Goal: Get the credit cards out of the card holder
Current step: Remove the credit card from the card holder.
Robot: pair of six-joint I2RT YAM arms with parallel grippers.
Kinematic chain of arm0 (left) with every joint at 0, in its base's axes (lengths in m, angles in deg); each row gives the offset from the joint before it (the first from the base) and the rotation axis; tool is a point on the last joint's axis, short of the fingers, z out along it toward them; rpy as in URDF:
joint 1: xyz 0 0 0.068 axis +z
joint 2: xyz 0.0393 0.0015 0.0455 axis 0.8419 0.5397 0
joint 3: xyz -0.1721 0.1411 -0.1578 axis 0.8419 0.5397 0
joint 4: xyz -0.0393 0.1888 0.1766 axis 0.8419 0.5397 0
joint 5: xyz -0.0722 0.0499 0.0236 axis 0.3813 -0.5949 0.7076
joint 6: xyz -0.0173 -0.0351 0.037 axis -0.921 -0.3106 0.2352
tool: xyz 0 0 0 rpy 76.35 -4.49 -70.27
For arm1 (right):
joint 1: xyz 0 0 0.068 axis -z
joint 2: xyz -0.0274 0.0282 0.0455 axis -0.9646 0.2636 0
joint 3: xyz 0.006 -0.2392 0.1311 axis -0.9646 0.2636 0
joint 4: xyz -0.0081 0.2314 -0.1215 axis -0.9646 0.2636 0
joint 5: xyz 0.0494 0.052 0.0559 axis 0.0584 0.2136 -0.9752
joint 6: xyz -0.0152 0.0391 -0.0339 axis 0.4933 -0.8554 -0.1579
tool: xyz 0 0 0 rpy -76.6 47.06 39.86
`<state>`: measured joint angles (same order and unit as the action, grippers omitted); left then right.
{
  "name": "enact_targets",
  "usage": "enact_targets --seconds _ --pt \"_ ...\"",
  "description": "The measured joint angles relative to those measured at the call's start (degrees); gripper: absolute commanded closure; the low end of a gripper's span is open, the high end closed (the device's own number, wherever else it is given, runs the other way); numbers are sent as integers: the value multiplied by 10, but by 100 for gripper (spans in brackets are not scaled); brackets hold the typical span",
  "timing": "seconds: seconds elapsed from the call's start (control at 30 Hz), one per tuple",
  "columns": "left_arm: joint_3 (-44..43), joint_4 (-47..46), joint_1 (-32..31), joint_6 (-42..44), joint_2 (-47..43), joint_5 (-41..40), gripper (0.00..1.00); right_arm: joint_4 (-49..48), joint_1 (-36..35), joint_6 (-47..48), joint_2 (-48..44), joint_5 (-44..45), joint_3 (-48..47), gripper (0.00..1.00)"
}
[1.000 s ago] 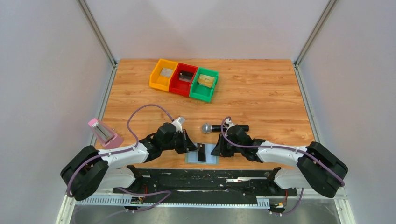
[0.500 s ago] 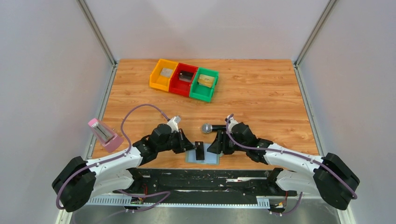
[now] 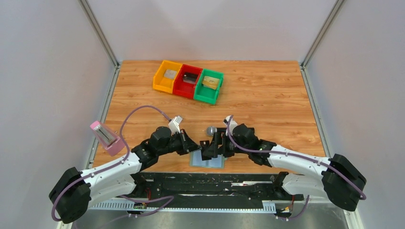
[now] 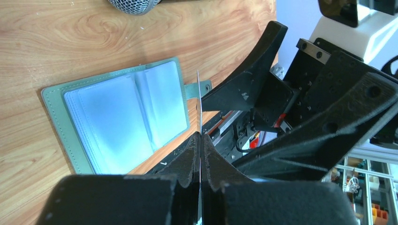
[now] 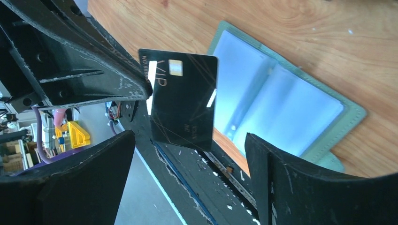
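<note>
**Pinching a black card clear of the holder**

The left gripper is squeezed right down on a black card, holding it by one edge near a corner. The card stands on edge in the air, so the left wrist camera sees it only as a thin line. It hangs above the card holder.

The right gripper is spread wide, one finger on each side of the card, and holds nothing. I can't see either finger touching the card.

By the look of it, this card is light, stiff and glossy, so it is probably slippery. It is very thin, so the only sound grip is across the flat faces, not the rim. If the right gripper takes it, the free half away from the left fingers looks like the place to bite.

The card holder lies open and flat on the wood, both pale blue-grey panels up. Its clear sleeves look empty from both wrist views, though I can't see into every pocket.

At the far end three bins sit touching in a row:

- The yellow bin holds a silver-grey card.
- The red bin holds a dark card.
- The green bin holds a gold-yellow card.

A microphone lies just beyond the holder.
</note>
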<state>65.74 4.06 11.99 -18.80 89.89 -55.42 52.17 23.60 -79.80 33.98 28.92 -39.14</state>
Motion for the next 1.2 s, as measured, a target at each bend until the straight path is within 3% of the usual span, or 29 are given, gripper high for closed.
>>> enact_targets --seconds 0.37,0.67,0.93,1.2 --pt "0 0 0 -10 -2 -13 100 51 -59 -4 77 81 -74 21" --pt "0 4 0 -19 -10 -23 99 77 -81 -1 90 123 -93 48" --pt "-2 20 0 -14 -21 -21 59 87 -83 50 59 127 -86 50" --pt "-77 119 0 36 -44 -14 51 97 -83 174 -55 101 -52 51"
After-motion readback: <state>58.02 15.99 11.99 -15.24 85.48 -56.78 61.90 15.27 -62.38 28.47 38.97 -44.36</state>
